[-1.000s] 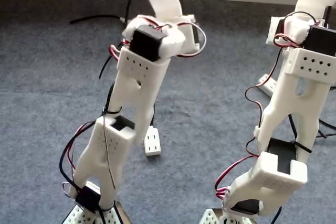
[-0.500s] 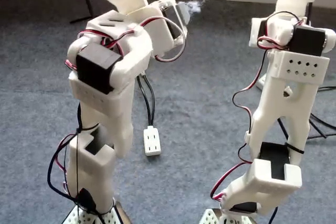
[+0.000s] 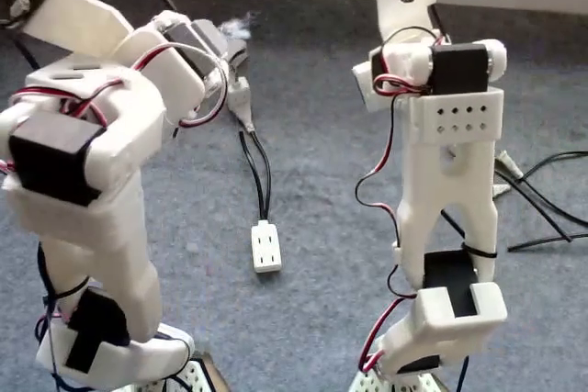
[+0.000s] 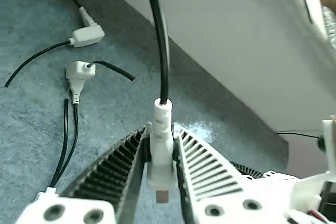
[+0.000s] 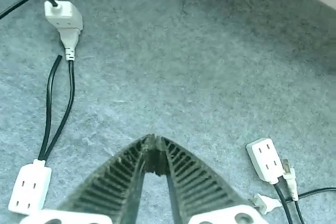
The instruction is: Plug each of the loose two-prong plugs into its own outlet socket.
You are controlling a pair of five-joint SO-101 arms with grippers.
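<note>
We judge the task to be at an early stage, because three plugs that we can follow sit in no socket. The left hand (image 4: 160, 129) is clenched on a white plug (image 4: 161, 156) and holds it lifted above the table (image 3: 312, 135); its black cable (image 4: 157, 35) runs away from the hand. In the high view this hand is at about 11 o'clock, while the nearest outlet socket (image 3: 266, 247) lies free on the grey covering near the middle, a little toward 6 o'clock, well apart from the held plug. The right hand (image 5: 154, 141) is clenched on nothing and hangs over bare table. Near it lies a second socket (image 5: 265, 161), with one loose plug (image 5: 287, 178) just beside it and another loose plug (image 5: 266, 202) close by, both not inserted. So we think at least these three plugs are left to do. At 12 o'clock from the first socket its thin cord (image 3: 262, 181) ends at a white connector (image 3: 241, 98); this sits in a white outlet block. In the high view the right arm (image 3: 432, 190) covers the table toward 3 o'clock, so the cables there are hard to follow.
</note>
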